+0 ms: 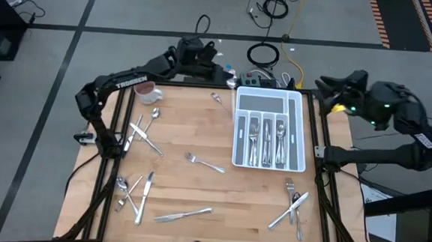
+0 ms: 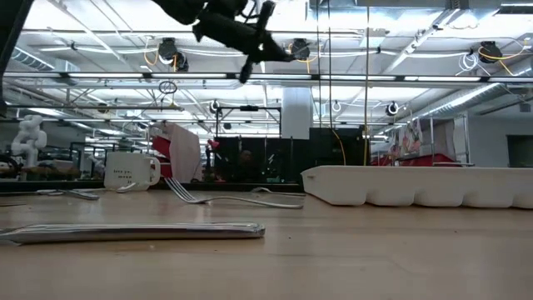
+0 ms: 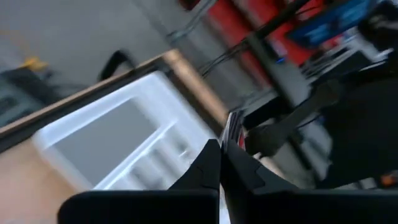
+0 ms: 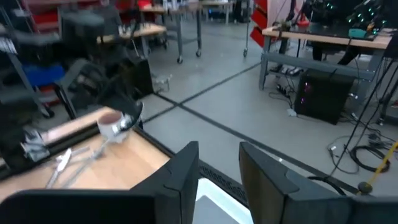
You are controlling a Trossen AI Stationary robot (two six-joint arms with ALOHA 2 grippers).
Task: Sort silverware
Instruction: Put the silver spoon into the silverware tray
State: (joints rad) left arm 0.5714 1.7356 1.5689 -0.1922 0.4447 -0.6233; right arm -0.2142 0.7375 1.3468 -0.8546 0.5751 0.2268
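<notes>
Shiny silverware [image 1: 203, 164] lies scattered on the surface [image 1: 200, 127] beside the white tray [image 1: 268, 129]. The left gripper [image 1: 229, 80], clenched on a silver piece [image 3: 232, 126], hangs near the tray's far end. The right gripper [image 1: 321, 90] waits past the tray, fingers apart, holding nothing.

1. "TROSSEN", in white capitals, along the upper link of the dark left robot arm [image 1: 131, 79], legible in the high view.
2. Small dark lettering on the side of the white mug [image 2: 132, 172] at the far end of the wooden desk [image 2: 350, 258], seen in the low view; too small to make out.
3. Nothing else readable: no numbers, labels or signs legible in either wrist view.
</notes>
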